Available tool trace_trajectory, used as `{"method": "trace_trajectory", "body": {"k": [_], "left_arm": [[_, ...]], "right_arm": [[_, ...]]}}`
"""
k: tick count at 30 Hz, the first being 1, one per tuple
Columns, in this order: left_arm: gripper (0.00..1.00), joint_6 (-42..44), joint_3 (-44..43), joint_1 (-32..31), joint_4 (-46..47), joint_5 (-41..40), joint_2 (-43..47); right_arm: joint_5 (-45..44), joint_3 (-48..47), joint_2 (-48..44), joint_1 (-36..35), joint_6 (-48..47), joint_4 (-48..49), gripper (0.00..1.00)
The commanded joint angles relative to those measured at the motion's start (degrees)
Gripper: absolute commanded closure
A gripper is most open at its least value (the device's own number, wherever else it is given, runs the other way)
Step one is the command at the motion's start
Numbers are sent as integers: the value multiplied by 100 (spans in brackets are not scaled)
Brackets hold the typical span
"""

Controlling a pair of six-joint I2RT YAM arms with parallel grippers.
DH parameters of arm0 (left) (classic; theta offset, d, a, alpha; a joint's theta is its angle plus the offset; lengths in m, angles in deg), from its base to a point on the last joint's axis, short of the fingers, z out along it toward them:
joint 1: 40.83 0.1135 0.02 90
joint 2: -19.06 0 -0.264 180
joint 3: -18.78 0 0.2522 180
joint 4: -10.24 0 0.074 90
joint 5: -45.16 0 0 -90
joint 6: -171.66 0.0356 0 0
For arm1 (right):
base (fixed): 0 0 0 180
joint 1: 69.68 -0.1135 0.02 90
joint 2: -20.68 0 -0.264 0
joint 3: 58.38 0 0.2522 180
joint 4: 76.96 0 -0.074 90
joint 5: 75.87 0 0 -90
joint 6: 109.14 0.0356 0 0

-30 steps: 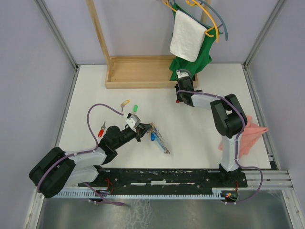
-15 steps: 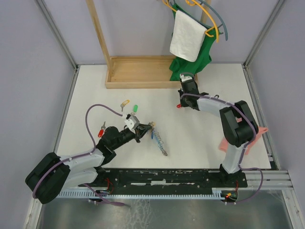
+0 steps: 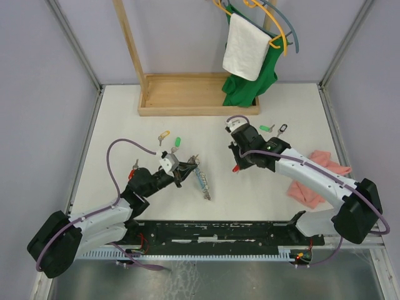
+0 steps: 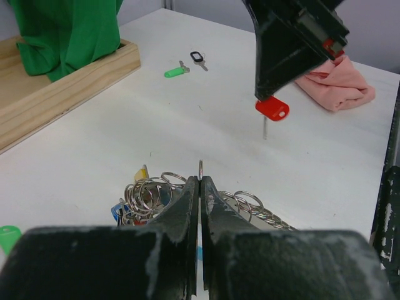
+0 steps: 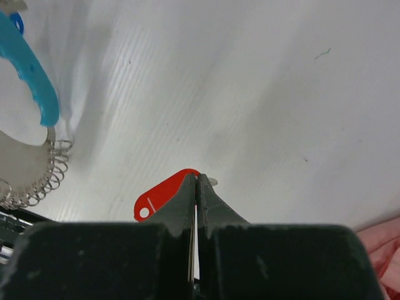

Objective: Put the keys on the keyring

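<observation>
My left gripper (image 3: 181,174) is shut on a thin ring of the keyring (image 3: 201,180), which hangs above the table with its grey coil, light-blue tube and bunched keys. In the left wrist view the fingertips (image 4: 200,178) pinch that ring above the bunch (image 4: 150,194). My right gripper (image 3: 236,164) is shut on a red-tagged key (image 3: 235,168) and holds it above the table, right of the keyring. The red tag (image 5: 161,199) shows beside its closed tips (image 5: 196,178), with the blue tube (image 5: 34,84) at the upper left. The hanging red key (image 4: 272,109) also shows in the left wrist view.
Loose keys lie on the table: yellow-tagged (image 3: 164,134), green-tagged (image 3: 177,142), another green (image 3: 267,129) and black (image 3: 282,128). A wooden stand base (image 3: 187,103) with green cloth (image 3: 247,84) is at the back. A pink cloth (image 3: 315,178) lies at the right.
My right arm has carried the red-tagged key from near the wooden base forward to the middle, close to the keyring. My left gripper has shifted slightly left with the keyring.
</observation>
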Motion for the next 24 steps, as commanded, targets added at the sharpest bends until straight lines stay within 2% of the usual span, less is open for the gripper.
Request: {"method": "trace_trajectory", "body": {"k": [1, 9, 19, 21, 24], "left_arm": [[97, 234, 36, -6, 290, 190, 345], [97, 322, 150, -9, 331, 254, 402], [97, 394, 198, -9, 345, 283, 401], [97, 402, 211, -5, 379, 307, 379], [97, 399, 196, -8, 399, 381, 332]], "right_arm": [[-145, 336, 56, -325, 239, -529, 99], [-450, 392, 1054, -566, 33, 959, 97], [-636, 215, 2000, -567, -120, 1787, 94], [-637, 211, 2028, -566, -104, 1787, 91], [-571, 231, 1925, -567, -106, 1732, 81]]}}
